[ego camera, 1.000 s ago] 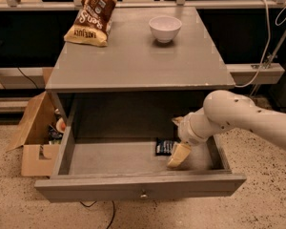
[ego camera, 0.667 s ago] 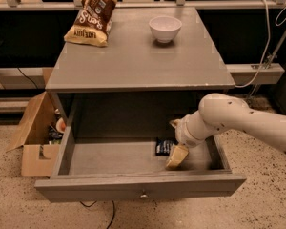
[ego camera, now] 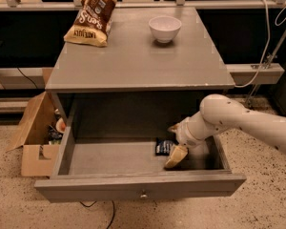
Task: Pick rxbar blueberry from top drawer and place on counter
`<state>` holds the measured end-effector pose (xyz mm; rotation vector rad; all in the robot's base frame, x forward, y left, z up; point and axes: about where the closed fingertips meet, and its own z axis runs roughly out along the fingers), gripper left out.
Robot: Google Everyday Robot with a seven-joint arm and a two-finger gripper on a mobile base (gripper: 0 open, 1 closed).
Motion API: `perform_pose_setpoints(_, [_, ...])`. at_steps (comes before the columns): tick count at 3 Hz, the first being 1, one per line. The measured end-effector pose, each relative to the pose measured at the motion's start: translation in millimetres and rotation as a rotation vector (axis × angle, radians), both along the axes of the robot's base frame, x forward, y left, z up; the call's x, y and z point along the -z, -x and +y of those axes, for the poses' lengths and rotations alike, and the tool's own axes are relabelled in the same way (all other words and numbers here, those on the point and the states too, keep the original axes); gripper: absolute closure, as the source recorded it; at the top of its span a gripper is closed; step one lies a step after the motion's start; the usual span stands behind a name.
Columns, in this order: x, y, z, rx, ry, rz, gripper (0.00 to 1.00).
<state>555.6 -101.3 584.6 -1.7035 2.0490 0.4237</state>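
Rxbar blueberry (ego camera: 164, 147) (inside top drawer (ego camera: 138, 187)) lies partly between gripper's (ego camera: 174, 142) spread, unclosed fingers (ego camera: 175, 156).

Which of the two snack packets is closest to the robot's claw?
The dark blue bar in the open drawer, right beside the gripper; the brown-and-yellow bag lies up on the tabletop.

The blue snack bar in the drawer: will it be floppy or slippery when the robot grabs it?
The rxbar blueberry looks small and flat, so probably light and fairly stiff. Its wrapper may be slick, so it could slide on the top drawer floor if nudged. Lying flat, it should not roll. The gripper sits beside it.
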Motion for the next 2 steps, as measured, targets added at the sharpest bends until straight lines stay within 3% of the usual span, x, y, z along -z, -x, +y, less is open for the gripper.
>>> perform_pose_setpoints(1, [-0.8,-3.5,-5.4,0.003,-0.042,0.02,0.53])
perform_pose_setpoints(2, [-7.4,-3.5,-5.4,0.003,-0.042,0.02,0.77])
